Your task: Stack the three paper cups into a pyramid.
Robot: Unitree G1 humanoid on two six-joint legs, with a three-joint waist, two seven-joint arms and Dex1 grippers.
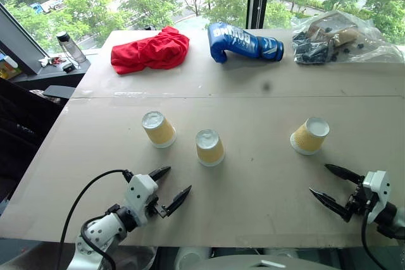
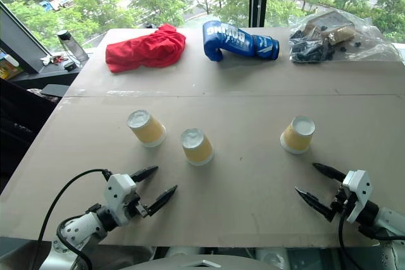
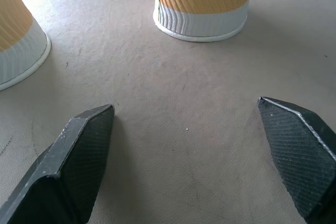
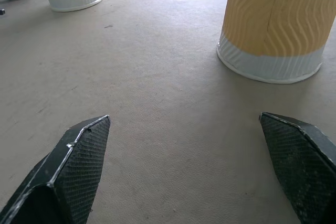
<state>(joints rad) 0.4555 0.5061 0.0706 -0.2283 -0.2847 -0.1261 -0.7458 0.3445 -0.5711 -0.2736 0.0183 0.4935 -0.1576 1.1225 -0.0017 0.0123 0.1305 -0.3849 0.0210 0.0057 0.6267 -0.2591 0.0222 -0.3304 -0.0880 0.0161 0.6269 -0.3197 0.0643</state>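
Three yellow-tan paper cups stand upside down and apart on the tan table [image 1: 253, 207]: the left cup [image 1: 158, 129], the middle cup [image 1: 209, 147] and the right cup [image 1: 309, 136]. No pyramid stands; none of the cups rests on another. My left gripper [image 1: 178, 180] hovers open near the front edge, just short of the left and middle cups. In its wrist view the middle cup [image 3: 202, 3] lies ahead between the spread fingers. My right gripper [image 1: 319, 178] is open too, a little in front of the right cup [image 4: 275, 24]. Nothing sits in either gripper.
Along the table's far side lie a red cloth [image 1: 150, 50], a blue boxing glove [image 1: 243, 42] and a clear plastic bag of dark items [image 1: 342, 37]. A water bottle [image 1: 69, 45] stands on a ledge beyond the left edge.
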